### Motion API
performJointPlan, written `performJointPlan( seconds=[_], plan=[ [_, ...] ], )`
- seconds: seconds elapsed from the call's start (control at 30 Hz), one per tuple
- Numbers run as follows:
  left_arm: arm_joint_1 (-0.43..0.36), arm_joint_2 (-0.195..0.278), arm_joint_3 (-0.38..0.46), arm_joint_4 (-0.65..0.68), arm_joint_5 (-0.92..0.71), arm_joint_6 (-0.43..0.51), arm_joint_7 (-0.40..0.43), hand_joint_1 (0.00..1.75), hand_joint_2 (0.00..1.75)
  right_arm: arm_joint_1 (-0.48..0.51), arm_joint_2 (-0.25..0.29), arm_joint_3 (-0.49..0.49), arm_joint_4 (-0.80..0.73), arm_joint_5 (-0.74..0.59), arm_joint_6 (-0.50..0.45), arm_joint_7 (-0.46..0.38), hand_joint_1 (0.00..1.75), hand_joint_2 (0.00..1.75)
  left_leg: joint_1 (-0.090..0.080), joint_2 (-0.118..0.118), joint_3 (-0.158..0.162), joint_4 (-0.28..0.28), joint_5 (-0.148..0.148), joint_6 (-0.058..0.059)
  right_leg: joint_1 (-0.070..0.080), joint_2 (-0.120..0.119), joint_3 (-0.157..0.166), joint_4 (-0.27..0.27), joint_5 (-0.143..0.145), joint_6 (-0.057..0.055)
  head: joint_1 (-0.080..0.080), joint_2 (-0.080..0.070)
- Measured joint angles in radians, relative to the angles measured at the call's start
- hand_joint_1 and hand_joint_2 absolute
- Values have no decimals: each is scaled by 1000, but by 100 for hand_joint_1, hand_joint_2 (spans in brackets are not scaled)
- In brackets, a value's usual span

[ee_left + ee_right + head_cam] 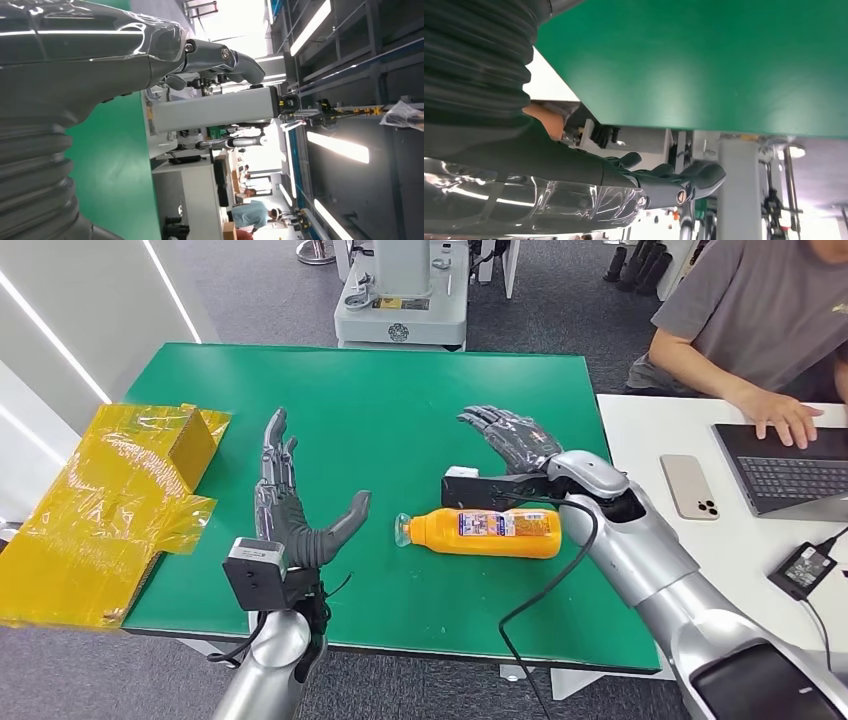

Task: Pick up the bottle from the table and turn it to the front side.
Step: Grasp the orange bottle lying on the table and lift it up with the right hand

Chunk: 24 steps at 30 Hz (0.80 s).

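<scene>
**A:** Where do you have the bottle (482,531) right now?

**B:** You have it lying on its side on the green table (420,390), between your two hands. Its long axis runs across the table from your left to your right, cap end toward your left hand (290,510), base toward your right arm.

**A:** Which hand is nearer?

**B:** Your right hand (512,440). It sits just behind the bottle, on the far side, with the wrist above the base end. The fingers are spread and hold nothing; they point away over the table, so the bottle lies nearer your body than the palm does. Your left hand is also spread and bare, standing edge-up beside the cap end, thumb reaching toward the cap but apart from it.

**A:** So what does the pick-up turn on?

**B:** I judge you need the right hand brought back and down across the bottle's middle, fingers wrapping crosswise to that long axis. A round bottle may roll if you nudge it first.
</scene>
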Motion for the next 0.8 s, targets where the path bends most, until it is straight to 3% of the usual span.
performJointPlan(
  seconds=[0.17,0.4,0.8],
  plan=[
    [-6,-3,0,-4,0,1,14,0,175,-65,53,63,146,-42,66,0,0,175,0,1,0,0,0,0,0,1,0,0,0,0,0,0],
    [-6,-8,-1,-8,1,17,24,0,175,-84,122,141,328,-46,71,8,0,175,0,0,0,0,0,0,0,0,0,0,0,0,0,0],
    [8,-7,0,-17,2,49,27,0,175,-94,139,201,451,-31,34,139,0,175,0,0,0,0,0,0,0,0,0,-1,0,0,0,0]
  ],
)
